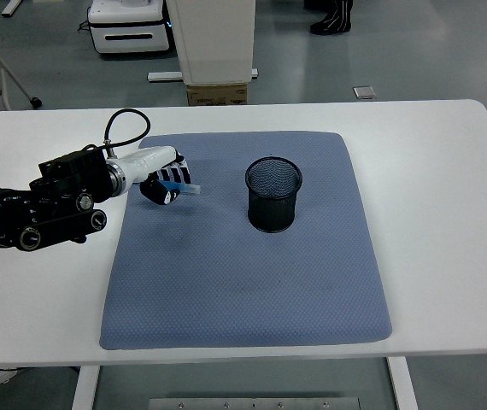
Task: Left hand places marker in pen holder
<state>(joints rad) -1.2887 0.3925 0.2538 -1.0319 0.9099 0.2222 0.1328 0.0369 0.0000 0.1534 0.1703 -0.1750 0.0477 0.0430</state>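
My left hand (165, 181) hangs over the upper left part of the blue-grey mat (243, 290), fingers curled around a marker (181, 187). The marker's light blue end pokes out to the right of the fist. The black mesh pen holder (272, 194) stands upright near the mat's middle, well to the right of the hand and apart from it. Its inside looks dark and I cannot tell what it holds. The black left arm (34, 213) comes in from the left edge. No right arm shows.
The mat lies on a white table (448, 196). A black cable (124, 128) loops up from the wrist. Beyond the table's far edge stand a white cabinet with a cardboard box (216, 92) and a white machine base (131, 30).
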